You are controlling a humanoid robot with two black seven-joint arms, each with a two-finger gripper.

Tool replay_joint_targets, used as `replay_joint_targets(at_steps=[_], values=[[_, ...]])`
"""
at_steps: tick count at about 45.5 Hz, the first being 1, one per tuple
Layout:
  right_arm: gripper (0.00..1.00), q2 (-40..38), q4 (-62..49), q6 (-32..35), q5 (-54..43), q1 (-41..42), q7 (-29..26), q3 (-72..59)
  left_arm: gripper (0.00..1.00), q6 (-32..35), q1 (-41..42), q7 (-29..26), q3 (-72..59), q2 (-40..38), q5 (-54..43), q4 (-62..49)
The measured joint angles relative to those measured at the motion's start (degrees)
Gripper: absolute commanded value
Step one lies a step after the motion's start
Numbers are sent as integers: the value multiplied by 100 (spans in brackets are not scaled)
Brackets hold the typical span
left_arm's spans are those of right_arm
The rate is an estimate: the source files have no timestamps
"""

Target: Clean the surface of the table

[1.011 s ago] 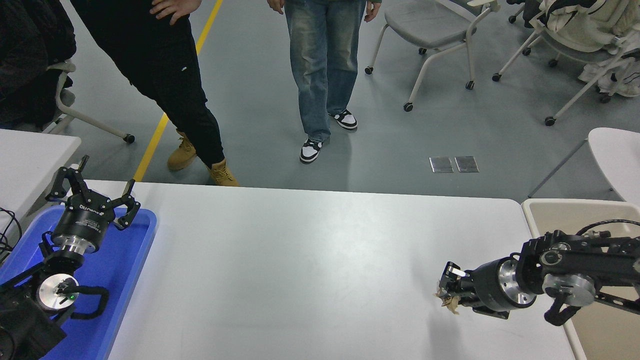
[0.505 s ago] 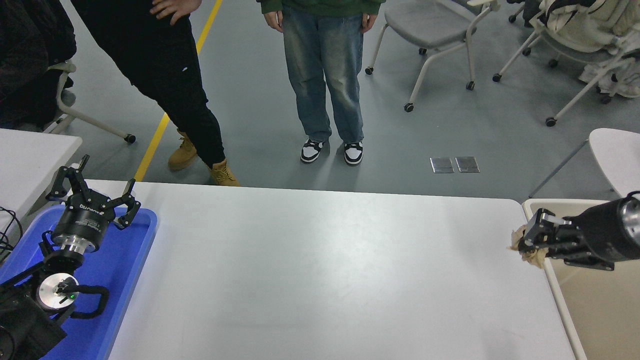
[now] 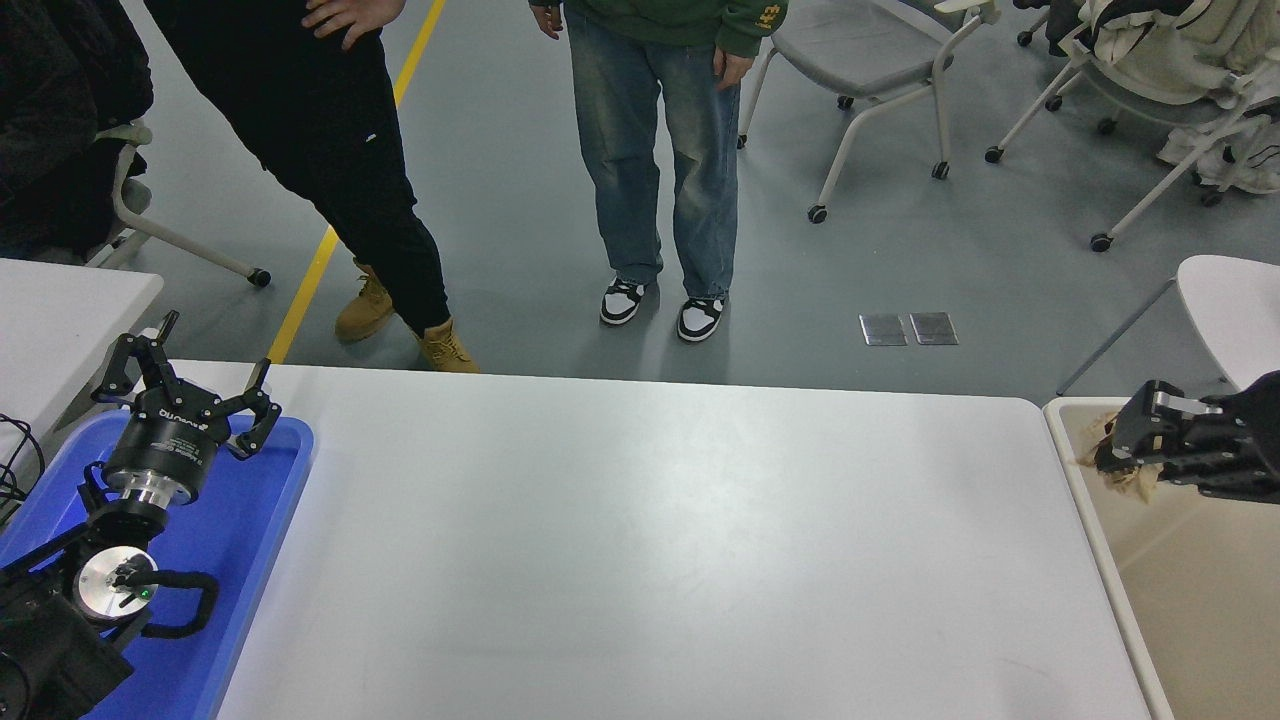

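Observation:
The table surface (image 3: 640, 540) is a wide glossy white top filling the lower half of the view. My right gripper (image 3: 1118, 462) comes in from the right edge and is shut on a small crumpled tan scrap (image 3: 1128, 480), holding it above the beige bin (image 3: 1180, 560) just past the table's right end. My left gripper (image 3: 190, 385) is open and parked at the lower left above a blue tray (image 3: 250, 530).
Two people stand at the table's far side, one in black trousers (image 3: 350, 180) and one in jeans (image 3: 660, 170). Wheeled chairs (image 3: 870, 70) stand at the top right. A smaller white table (image 3: 60, 310) is at the far left.
My right gripper has carried the tan scrap from the table's right part up and rightward, over the table's edge to above the beige bin. The person in jeans shifted their feet.

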Motion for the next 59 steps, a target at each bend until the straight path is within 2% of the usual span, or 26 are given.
replay_joint_targets(at_steps=[11, 30, 38, 43, 59], values=[[0, 191, -1079, -142, -127, -383, 32, 1, 100, 0, 1, 0, 0, 0, 0, 0], [0, 1162, -2766, -1455, -131, -1996, 437, 512, 100, 0, 1, 0, 0, 0, 0, 0], [0, 1882, -3667, -1963, -152, -2830, 705, 845, 100, 0, 3, 0, 0, 1, -1, 1], [0, 2570, -4650, -2267, -152, -3439, 953, 1023, 100, 0, 2, 0, 0, 0, 0, 0], [0, 4106, -6721, -3013, -111, -4636, 1315, 1474, 100, 0, 2, 0, 0, 0, 1, -1]])
